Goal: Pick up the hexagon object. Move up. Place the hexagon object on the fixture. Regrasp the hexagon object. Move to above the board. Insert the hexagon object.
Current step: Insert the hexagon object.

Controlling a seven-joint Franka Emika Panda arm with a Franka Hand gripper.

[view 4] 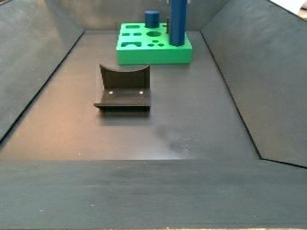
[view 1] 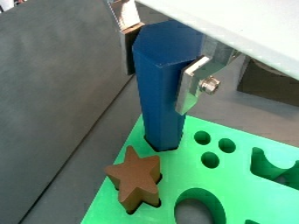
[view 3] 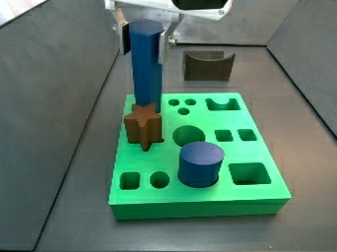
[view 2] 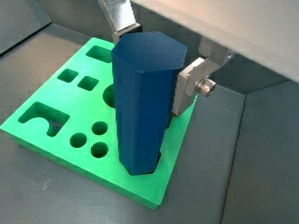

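Note:
The hexagon object (view 3: 145, 64), a long blue bar, stands upright in my gripper (view 3: 145, 22). The gripper is shut on its upper part. Both wrist views show it between the silver fingers (view 1: 191, 85) (view 2: 187, 84), with the gripper (view 1: 160, 66) (view 2: 152, 66) round the bar (view 1: 158, 96) (view 2: 138, 109). Its lower end meets the green board (view 3: 198, 200) (view 1: 222, 179) (view 2: 52, 92) near one edge, right beside the brown star peg (view 3: 142, 125) (view 1: 135, 178). I cannot tell how deep it sits. The fixture (view 3: 207, 65) (view 4: 122, 90) stands empty on the floor, away from the board.
A short fat blue cylinder (view 3: 199, 163) (view 4: 151, 18) stands in the board. The board (view 4: 153, 49) has several open holes. Sloping grey walls (view 3: 59, 108) close in the floor on the sides.

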